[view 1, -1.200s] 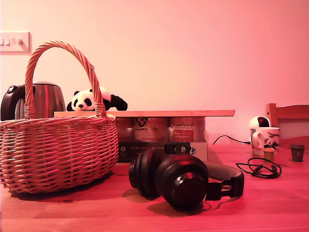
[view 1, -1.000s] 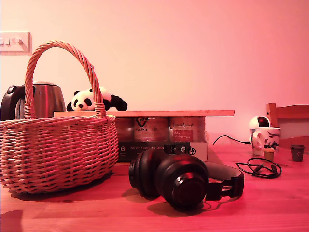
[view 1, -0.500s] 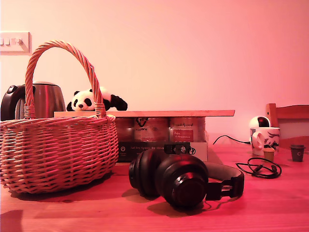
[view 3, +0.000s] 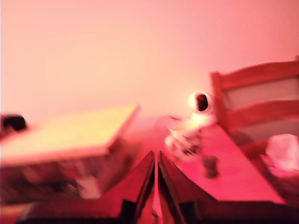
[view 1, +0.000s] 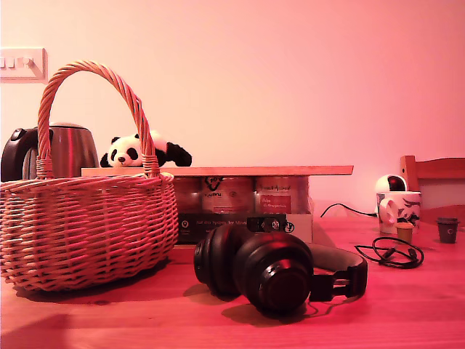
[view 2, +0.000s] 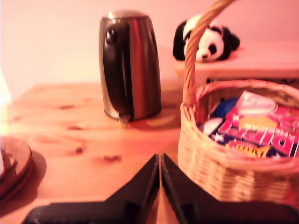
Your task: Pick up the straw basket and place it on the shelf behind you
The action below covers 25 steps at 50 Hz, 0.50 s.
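The straw basket [view 1: 87, 225] stands on the table at the exterior view's left, its tall arched handle [view 1: 94, 73] upright. In the first wrist view the basket [view 2: 219, 163] is close beside my first gripper [view 2: 160, 161], which is shut on nothing and apart from the wicker; colourful packets lie inside. The shelf [view 1: 290, 170] is behind me, out of view; a thin board rests on cans behind the basket, also seen in the blurred second wrist view. My second gripper [view 3: 155, 158] is shut and empty. Neither gripper shows in the exterior view.
A steel kettle [view 2: 128, 65] stands beyond the basket. A plush panda [view 1: 138, 151] lies on the board. Black headphones [view 1: 269, 269] sit mid-table. At the exterior view's right are a mug [view 1: 398, 209], a coiled cable [view 1: 389, 254], small cups [view 1: 447, 230] and a chair [view 1: 436, 174].
A dark shadow has spread over the table at the exterior view's bottom left corner. The basket, headphones and the rest have not moved.
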### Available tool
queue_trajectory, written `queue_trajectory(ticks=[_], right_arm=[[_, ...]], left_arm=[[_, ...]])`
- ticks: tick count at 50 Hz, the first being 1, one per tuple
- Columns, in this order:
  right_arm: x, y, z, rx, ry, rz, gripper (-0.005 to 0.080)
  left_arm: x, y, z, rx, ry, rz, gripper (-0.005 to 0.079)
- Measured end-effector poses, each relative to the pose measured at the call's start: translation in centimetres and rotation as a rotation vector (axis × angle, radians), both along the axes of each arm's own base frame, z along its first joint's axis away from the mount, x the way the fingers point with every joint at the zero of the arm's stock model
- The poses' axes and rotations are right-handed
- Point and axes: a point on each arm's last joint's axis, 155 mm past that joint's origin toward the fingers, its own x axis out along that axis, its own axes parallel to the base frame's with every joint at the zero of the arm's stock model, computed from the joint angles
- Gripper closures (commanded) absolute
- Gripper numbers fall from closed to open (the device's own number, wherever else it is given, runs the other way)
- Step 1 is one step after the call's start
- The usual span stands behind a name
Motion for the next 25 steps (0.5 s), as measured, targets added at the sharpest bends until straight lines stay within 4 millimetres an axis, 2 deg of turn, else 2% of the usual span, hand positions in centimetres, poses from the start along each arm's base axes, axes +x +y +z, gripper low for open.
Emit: queue_trajectory(ticks=[15,19,25], right_arm=[[-0.3,2.4,0.5,0.008,-0.008,0.132,0.0765],[-0.5,3.2,0.5,0.002,-0.007,0.178,0.0765],[-0.6,3.9,0.3,-0.002,0.001,0.218,0.0765]], left_arm=[[-1.2,-4.1,2.3,-0.034,-0.059,-0.232,0.0762],[-2.0,-5.1,3.9,-0.029,-0.072,-0.291,0.0762],[-3.6,-6.0,7.5,-0.016,-0.109,-0.340,0.0762]])
